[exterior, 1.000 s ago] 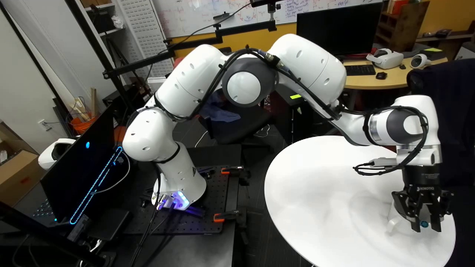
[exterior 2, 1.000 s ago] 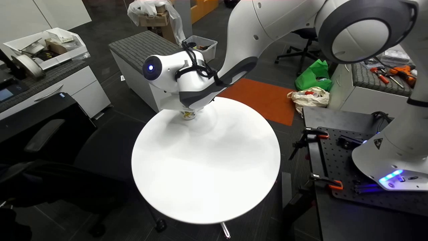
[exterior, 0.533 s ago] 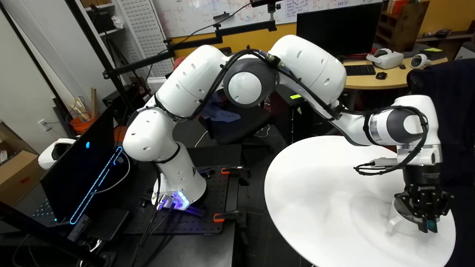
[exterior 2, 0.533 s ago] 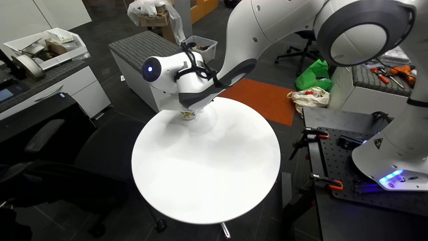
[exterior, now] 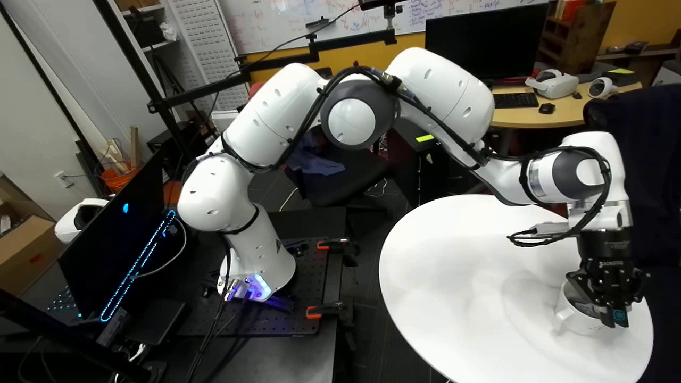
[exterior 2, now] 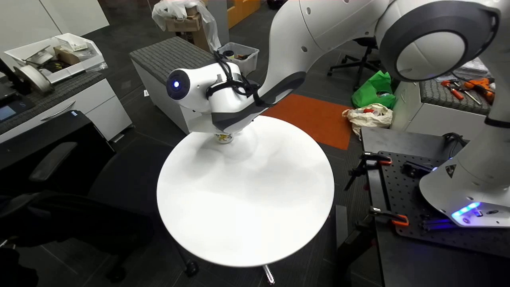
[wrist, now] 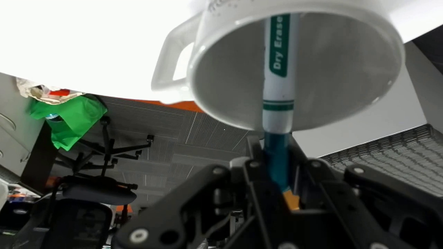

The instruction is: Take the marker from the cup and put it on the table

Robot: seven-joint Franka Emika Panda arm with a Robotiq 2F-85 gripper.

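Had hand (wrist: 275, 148) narrow and tight, with marker (wrist: 281, 69) clamped by teal end. Had other end down inside white mug (wrist: 346, 69), out of sight past rim. Saw mug standing near edge of round worktop (exterior 2: 247, 191), in both exterior views. Logged grasp as done; judged pull-out unfinished. Had yet, probably, to lift clear, lower marker onto worktop, let go.
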